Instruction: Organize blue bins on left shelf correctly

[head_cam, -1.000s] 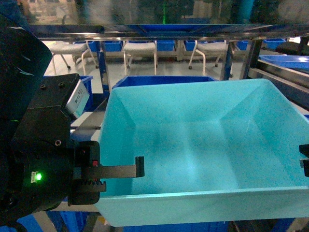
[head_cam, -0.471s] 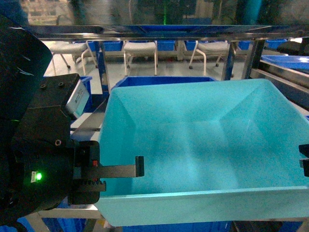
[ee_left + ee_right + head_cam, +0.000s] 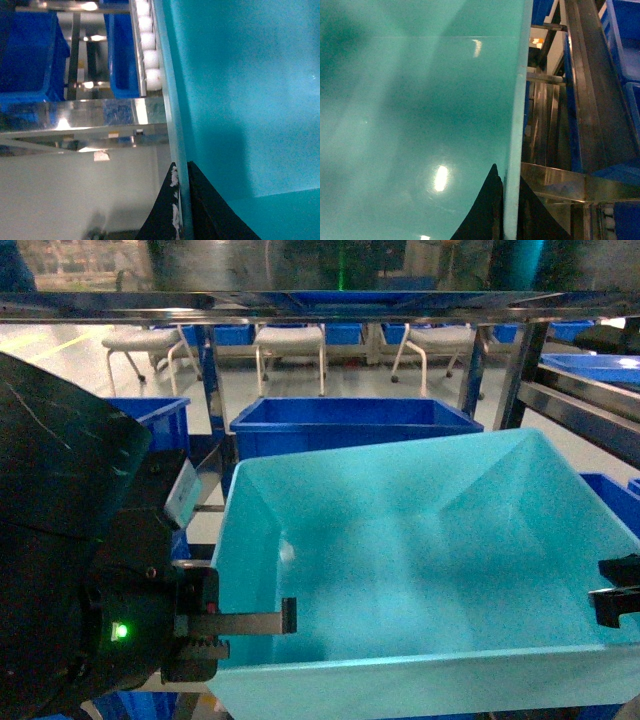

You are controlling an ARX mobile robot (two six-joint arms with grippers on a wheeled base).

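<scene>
A light turquoise blue bin (image 3: 420,570) fills the middle of the head view, empty and tilted, carried between both arms. My left gripper (image 3: 235,623) is shut on its left wall, one finger inside. The right gripper (image 3: 620,600) pinches the right wall at the frame edge. In the left wrist view the bin's rim (image 3: 172,125) runs between my left gripper's (image 3: 182,202) black fingers. In the right wrist view the rim (image 3: 515,125) sits in my right gripper (image 3: 510,205). The left shelf's steel bar (image 3: 320,303) crosses above, and its roller track (image 3: 149,55) lies ahead.
A dark royal-blue crate (image 3: 350,425) stands right behind the bin, another (image 3: 160,415) to its left, more (image 3: 25,50) lower down. Slanted steel rails (image 3: 585,75) and blue crates (image 3: 625,35) lie to the right. White chairs (image 3: 290,345) stand beyond the rack.
The bin has dropped lower in view with both grippers still on it. My left arm sank with it. The dark crate behind now shows more fully.
</scene>
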